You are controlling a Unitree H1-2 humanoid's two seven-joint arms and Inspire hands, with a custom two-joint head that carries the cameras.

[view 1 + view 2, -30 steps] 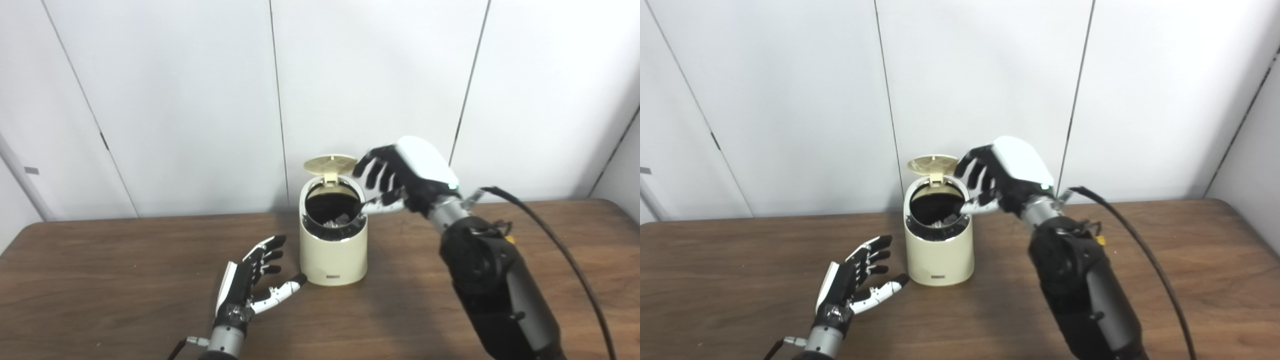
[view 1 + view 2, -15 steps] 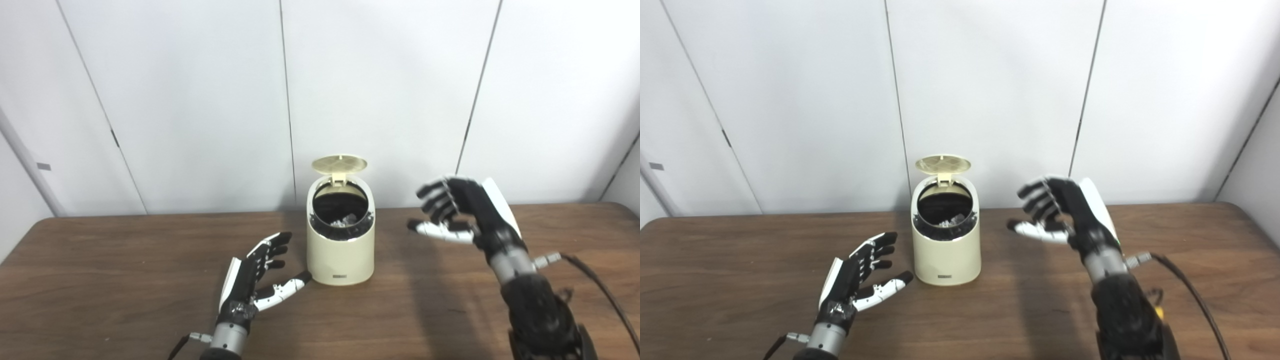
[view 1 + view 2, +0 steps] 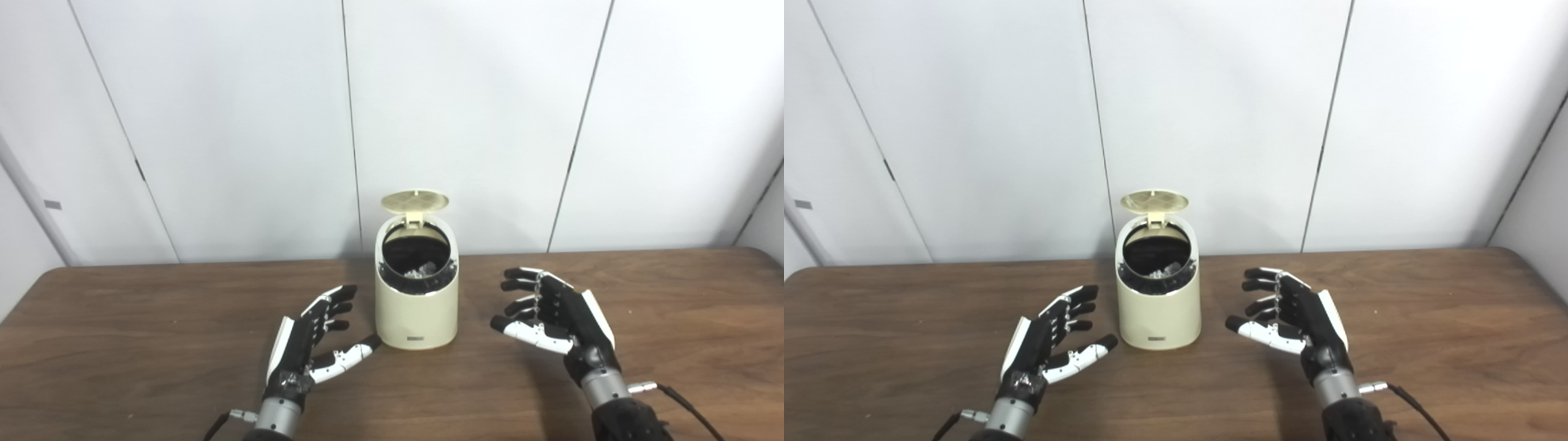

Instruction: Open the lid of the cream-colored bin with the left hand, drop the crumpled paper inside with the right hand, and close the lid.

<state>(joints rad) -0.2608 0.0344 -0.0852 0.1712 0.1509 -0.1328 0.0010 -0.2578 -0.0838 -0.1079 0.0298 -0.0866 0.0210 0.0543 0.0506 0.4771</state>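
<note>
Sitting near the back edge of the table (image 3: 122, 318), the cream-colored bin (image 3: 417, 306) has its lid (image 3: 414, 200) flipped up and standing open behind the mouth. Something pale and crumpled shows down inside the dark opening, likely the crumpled paper (image 3: 422, 269), though it's small and dim so hard to be sure. Judging from that, opening looks done and the drop looks done too; closing the lid is what's left.

Left hand (image 3: 309, 343) is held low over the table just left of the bin, palm turned toward it, fingers spread apart, holding nothing. Its thumb tip reaches close to the bin's base; can't tell if it actually touches. Right hand (image 3: 560, 315) is to the right of the bin, clearly apart from it, also low over the table, fingers loosely fanned and a bit curled, palm facing the bin, empty. Neither hand is on the lid.

Bin stands upright and square on the table, small label on its front base. Nothing else is near the bin on the tabletop.

Next step, as a judgement: one hand has to rise above the bin and push the raised lid forward and down till it seats. Lid is hinged at the back, so a push from behind or the top should do it; risk is nudging the light bin and sliding or tipping it.
</note>
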